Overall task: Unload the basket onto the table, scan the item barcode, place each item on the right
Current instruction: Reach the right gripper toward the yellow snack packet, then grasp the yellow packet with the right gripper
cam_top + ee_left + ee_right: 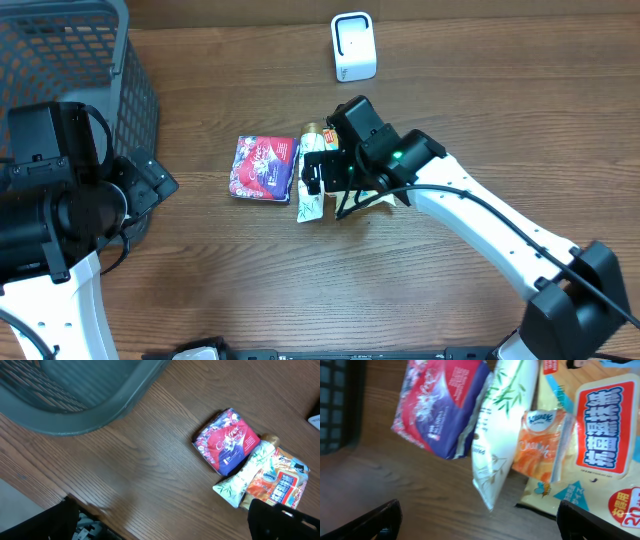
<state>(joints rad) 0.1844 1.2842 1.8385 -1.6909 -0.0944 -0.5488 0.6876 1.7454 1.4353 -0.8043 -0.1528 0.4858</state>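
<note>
Pickup looks to be the step in hand: the white bamboo-print tube, the likely target, lies flat in the middle of the counter. It is slim and crinkly, squeezed between a red-and-purple packet and an orange pouch, with no barcode showing. Right hand hovers right over it, fingers spread wide and gripping nothing, so next it probably has to drop, pinch that one tube without dragging its neighbours, then present it to the white scanner. Left hand waits open and empty beside the grey basket.
</note>
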